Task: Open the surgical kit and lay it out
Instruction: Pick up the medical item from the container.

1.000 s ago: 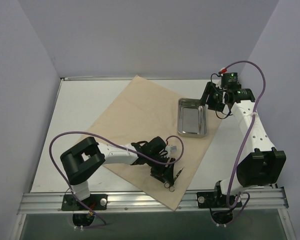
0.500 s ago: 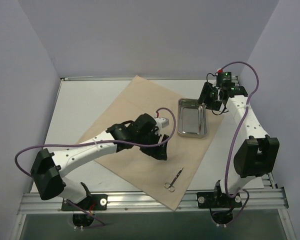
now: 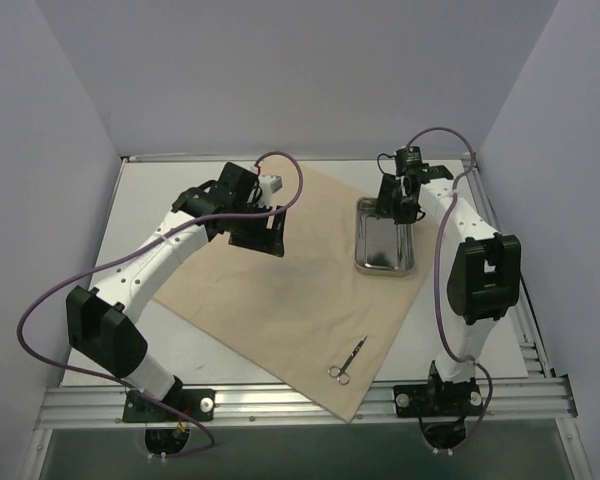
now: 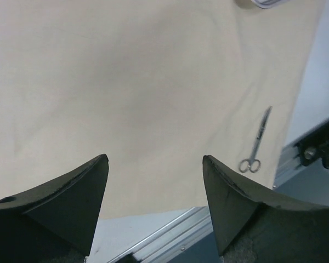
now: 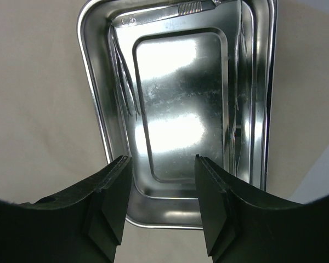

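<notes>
Right wrist view: the right gripper (image 5: 162, 164), jaws apart and empty, is held over the steel tray (image 5: 88, 98), which could be tipped if its rim is struck.

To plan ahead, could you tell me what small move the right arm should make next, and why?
Probably reach the right gripper forward and down to the tweezers: its jaws hang open and empty over the steel tray, where the tweezers lie against the side wall.
</notes>
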You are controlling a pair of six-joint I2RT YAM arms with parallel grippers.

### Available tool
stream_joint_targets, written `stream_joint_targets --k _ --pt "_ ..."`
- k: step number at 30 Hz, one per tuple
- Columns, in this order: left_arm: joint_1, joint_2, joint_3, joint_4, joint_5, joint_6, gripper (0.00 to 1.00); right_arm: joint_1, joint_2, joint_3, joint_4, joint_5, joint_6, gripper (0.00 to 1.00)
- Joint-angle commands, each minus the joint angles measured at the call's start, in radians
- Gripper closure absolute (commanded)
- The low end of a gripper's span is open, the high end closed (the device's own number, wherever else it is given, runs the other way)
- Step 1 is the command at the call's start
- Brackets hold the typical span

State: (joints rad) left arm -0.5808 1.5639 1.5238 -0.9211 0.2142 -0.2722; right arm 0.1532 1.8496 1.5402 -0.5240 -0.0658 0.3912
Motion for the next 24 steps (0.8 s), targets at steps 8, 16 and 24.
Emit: stream_joint_targets --k 8,16,24 --pt "0.081 0.142 0.094 -0.05 -0.042 0.114 0.14 0.066 0.151 0.054 0.094 0.083 -0.029 0.54" --pt "0.157 0.151 0.059 -0.07 -0.085 0.094 0.13 0.063 0.227 0.097 0.018 0.11 -0.035 0.66" --pt "0.16 0.206 0.104 -0.062 -0.058 0.073 0.13 0.045 0.137 0.044 -0.071 0.231 -0.071 0.59"
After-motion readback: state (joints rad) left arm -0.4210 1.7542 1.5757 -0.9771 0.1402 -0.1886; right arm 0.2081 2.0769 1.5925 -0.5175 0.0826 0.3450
